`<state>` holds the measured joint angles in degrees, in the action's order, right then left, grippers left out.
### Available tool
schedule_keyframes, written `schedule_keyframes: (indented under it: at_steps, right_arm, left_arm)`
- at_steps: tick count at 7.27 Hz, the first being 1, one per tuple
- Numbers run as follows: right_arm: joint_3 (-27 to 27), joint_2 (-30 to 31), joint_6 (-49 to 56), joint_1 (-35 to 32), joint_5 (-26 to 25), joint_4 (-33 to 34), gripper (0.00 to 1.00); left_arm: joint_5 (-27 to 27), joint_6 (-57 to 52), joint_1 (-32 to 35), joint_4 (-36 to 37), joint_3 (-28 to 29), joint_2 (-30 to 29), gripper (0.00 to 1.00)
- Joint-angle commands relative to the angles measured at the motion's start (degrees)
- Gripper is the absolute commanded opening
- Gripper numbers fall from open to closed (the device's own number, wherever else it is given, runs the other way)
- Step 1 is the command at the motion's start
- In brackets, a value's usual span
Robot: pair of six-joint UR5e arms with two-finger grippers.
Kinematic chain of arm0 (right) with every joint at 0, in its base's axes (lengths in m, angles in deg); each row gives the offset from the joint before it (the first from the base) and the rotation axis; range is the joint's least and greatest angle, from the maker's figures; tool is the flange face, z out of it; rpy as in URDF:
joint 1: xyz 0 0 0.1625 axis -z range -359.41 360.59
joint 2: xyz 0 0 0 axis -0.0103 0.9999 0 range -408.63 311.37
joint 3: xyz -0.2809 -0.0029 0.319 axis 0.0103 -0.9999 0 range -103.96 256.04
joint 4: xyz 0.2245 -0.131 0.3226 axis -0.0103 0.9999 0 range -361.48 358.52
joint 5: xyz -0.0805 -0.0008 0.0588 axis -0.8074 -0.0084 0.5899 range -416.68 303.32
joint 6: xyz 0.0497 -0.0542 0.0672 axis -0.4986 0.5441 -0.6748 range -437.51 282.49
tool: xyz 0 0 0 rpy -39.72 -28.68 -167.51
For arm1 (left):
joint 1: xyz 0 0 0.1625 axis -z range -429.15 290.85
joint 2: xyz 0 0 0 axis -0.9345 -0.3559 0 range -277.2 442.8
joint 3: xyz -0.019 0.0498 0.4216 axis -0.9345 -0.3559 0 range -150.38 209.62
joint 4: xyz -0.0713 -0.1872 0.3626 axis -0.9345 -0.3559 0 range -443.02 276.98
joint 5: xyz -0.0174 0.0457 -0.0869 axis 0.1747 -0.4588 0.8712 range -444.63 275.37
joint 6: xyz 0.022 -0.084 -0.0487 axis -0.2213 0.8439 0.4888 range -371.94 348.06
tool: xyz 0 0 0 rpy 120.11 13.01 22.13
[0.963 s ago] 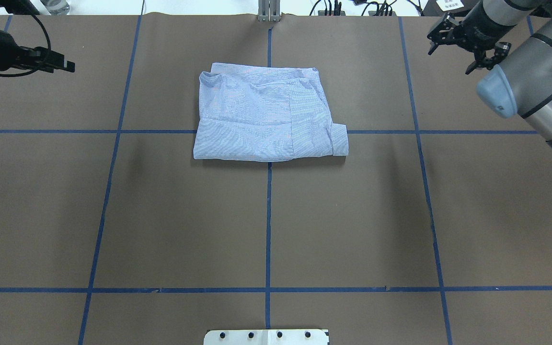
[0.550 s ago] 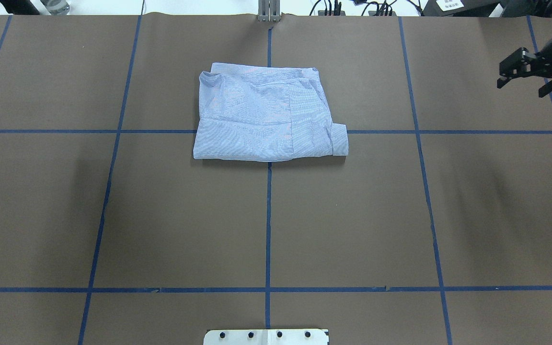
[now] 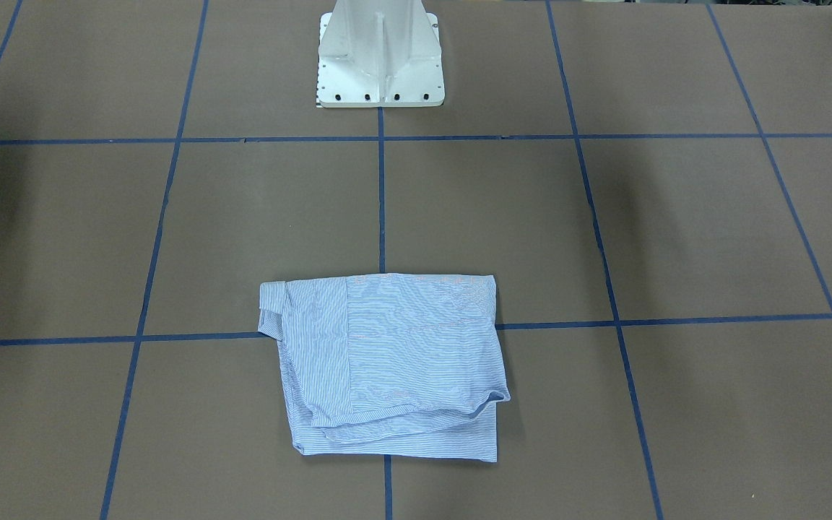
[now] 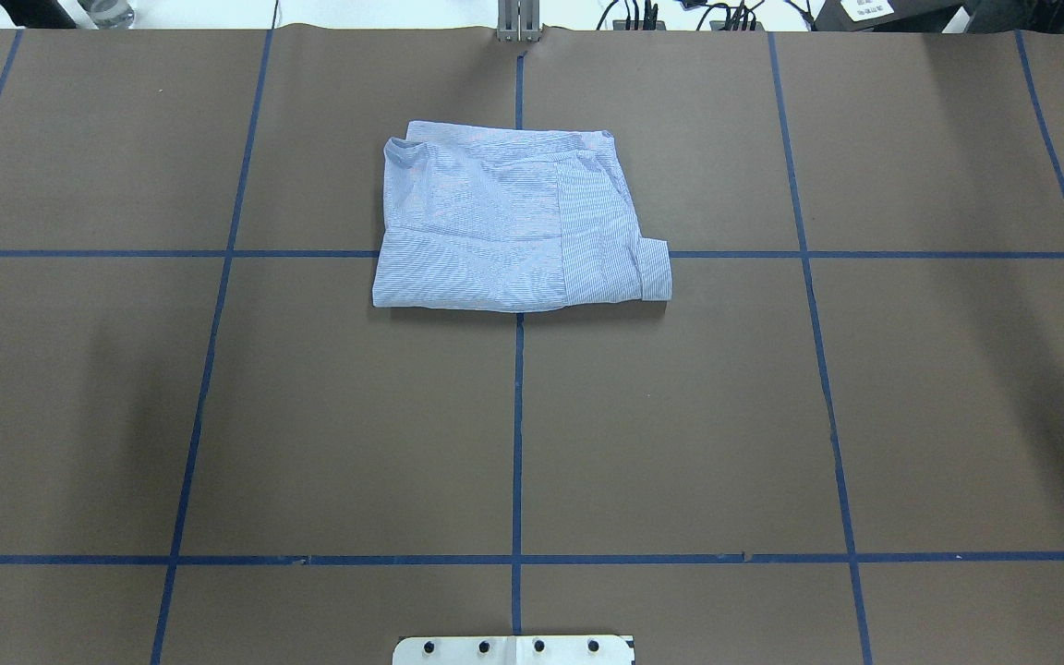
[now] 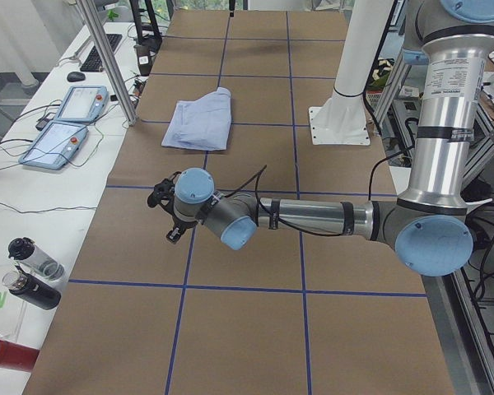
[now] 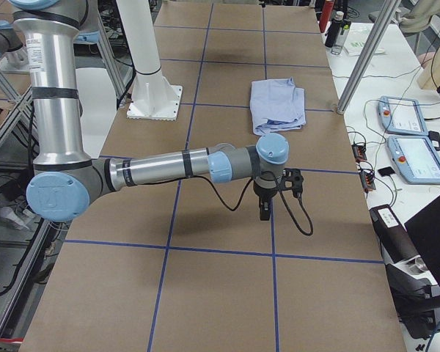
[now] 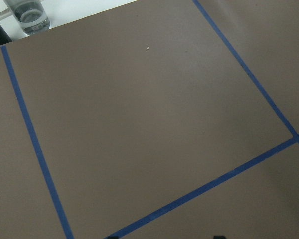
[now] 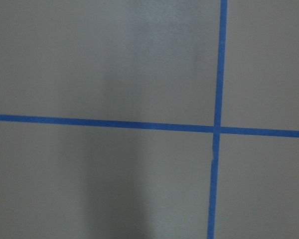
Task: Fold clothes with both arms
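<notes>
Left arm (image 5: 313,218) and right arm (image 6: 161,167) withdrawn; shirt (image 4: 513,222) unmoved.

The folded blue-and-white striped shirt (image 4: 513,226) lies mid-table on the brown paper-covered table (image 4: 310,416), far beyond the white pedestal base (image 4: 513,649).

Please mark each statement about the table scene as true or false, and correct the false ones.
1. The striped shirt lies folded on the brown table. True.
2. The left tool grips a sleeve of the shirt. False: it hangs over bare table, well apart from the shirt.
3. The shirt covers a crossing of the blue tape lines. True.
4. The cuff sticks out on the robot's left side of the fold. False: it is at the corner on the robot's right side.
5. The right arm reaches over the shirt. False: it stretches over bare table, to the side of the shirt.
</notes>
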<state>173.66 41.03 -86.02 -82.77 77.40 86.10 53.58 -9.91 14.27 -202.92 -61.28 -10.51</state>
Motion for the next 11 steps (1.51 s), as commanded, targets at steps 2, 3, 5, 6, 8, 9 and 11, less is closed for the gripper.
schedule_keyframes:
  at_steps: [2, 3, 5, 6, 8, 9, 11]
  right_arm:
    - [-0.24, 4.53, 5.35, -1.10, 0.21, -0.05, 1.00]
    - [0.28, 5.86, 5.35, -1.28, 0.56, -0.05, 1.00]
    - [0.12, 6.75, 5.27, -1.28, 0.56, -0.40, 1.00]
    - [-0.06, 6.92, 5.18, -1.28, 0.65, -0.66, 1.00]
    - [0.02, 6.84, 4.39, -1.28, -0.14, -0.75, 1.00]
    - [-0.15, 6.58, 4.47, -1.28, 0.64, -0.66, 1.00]
    - [-0.33, 6.75, 4.39, -1.28, 1.18, -0.66, 1.00]
  left_arm:
    - [-5.89, -4.39, 0.26, 6.61, -2.71, 0.93, 1.00]
    - [-6.11, -7.01, 0.86, 6.52, -0.79, 1.63, 1.00]
    - [-6.02, -7.83, 1.66, 10.53, -0.94, 1.72, 1.00]
    - [-6.11, -8.09, 2.45, 11.70, -0.86, 3.20, 1.00]
    - [-5.50, -7.57, 4.73, 11.53, -1.12, 4.97, 1.00]
    - [-5.41, -7.57, 4.74, 11.45, -0.95, 4.98, 1.00]
    - [-1.13, -7.39, 4.65, 11.97, -1.12, 4.89, 1.00]
